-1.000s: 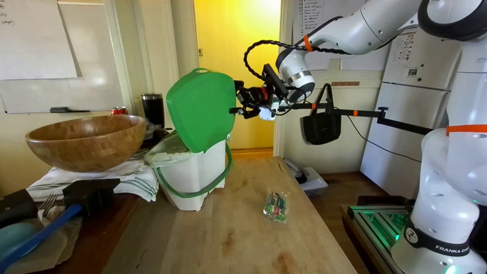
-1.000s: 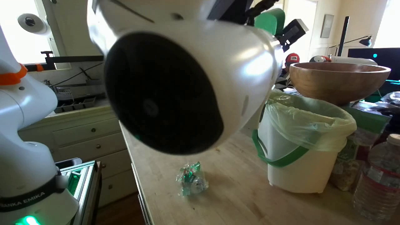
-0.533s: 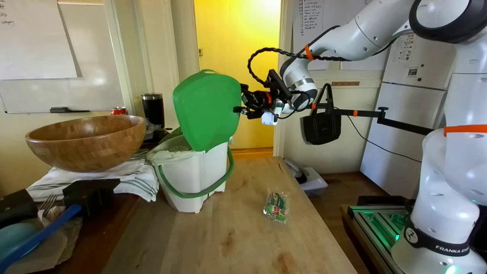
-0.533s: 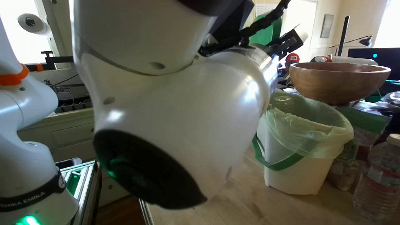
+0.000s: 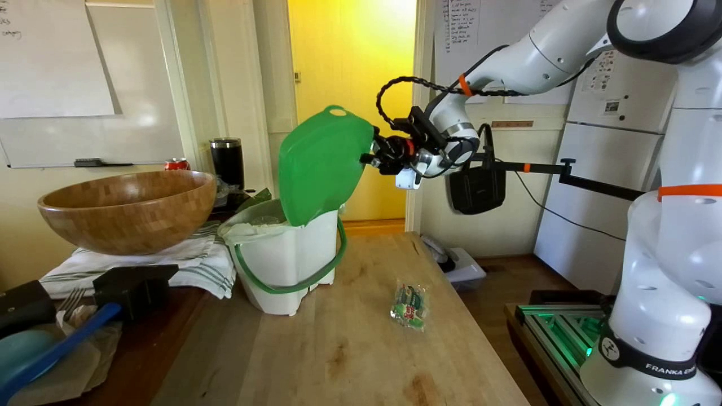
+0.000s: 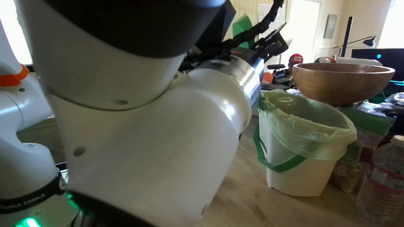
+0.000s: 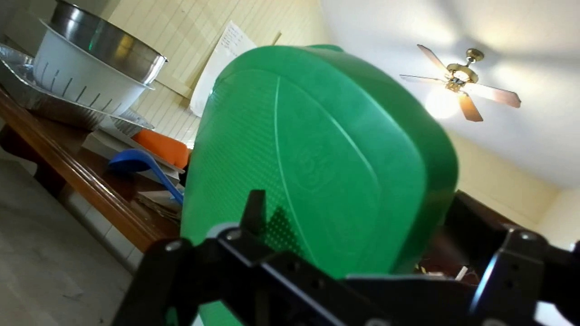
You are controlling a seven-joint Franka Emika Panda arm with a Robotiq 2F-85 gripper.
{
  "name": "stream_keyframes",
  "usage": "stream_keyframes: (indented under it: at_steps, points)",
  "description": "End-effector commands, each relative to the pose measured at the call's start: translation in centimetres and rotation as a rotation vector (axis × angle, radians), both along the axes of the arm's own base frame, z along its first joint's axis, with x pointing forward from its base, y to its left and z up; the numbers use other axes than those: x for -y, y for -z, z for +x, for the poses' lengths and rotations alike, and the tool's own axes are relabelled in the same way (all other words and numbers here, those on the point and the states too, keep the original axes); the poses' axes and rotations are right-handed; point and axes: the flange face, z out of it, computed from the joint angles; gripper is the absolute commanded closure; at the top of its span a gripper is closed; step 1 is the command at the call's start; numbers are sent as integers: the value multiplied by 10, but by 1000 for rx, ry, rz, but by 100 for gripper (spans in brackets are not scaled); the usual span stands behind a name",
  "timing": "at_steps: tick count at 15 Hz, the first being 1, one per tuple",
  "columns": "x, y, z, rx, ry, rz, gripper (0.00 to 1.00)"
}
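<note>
My gripper (image 5: 370, 146) is at the edge of a green lid (image 5: 324, 163), which stands raised and tilted over a white bin (image 5: 287, 276). In the wrist view the jaws stand wide apart around the lid's near edge, one finger (image 7: 254, 210) in front of its dotted face and the other past its rim. Whether either finger touches the lid I cannot tell. The bin has a pale liner bag (image 6: 312, 129) and a green handle (image 6: 284, 165) hanging down. A small clear packet with green and red contents (image 5: 409, 306) lies on the wooden table; the arm hides it in an exterior view.
Beside the bin are a large wooden bowl (image 5: 130, 220) on a striped towel (image 5: 211, 273), a black tumbler (image 5: 227, 163) and a blue utensil (image 5: 62, 349). A water bottle (image 6: 380, 186) and a bag (image 6: 348, 173) stand near the bin. The white arm fills much of an exterior view.
The gripper has moved away from the bowl side, and the lid has swung along with it, tilting further. The bin has shifted slightly. The packet has not moved.
</note>
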Motion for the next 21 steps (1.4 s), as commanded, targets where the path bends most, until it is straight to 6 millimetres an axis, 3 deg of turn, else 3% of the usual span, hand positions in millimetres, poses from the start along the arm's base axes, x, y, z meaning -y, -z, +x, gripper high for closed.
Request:
stream_keyframes:
  at_steps: [1,9,15,21]
  points:
    - [5,-17,-15,84,71,-71,0]
    - [-18,-57,-1,184,80,-326,0]
    - [-54,-72,28,153,131,-651,0]
    - [-86,-91,34,194,199,-961,0]
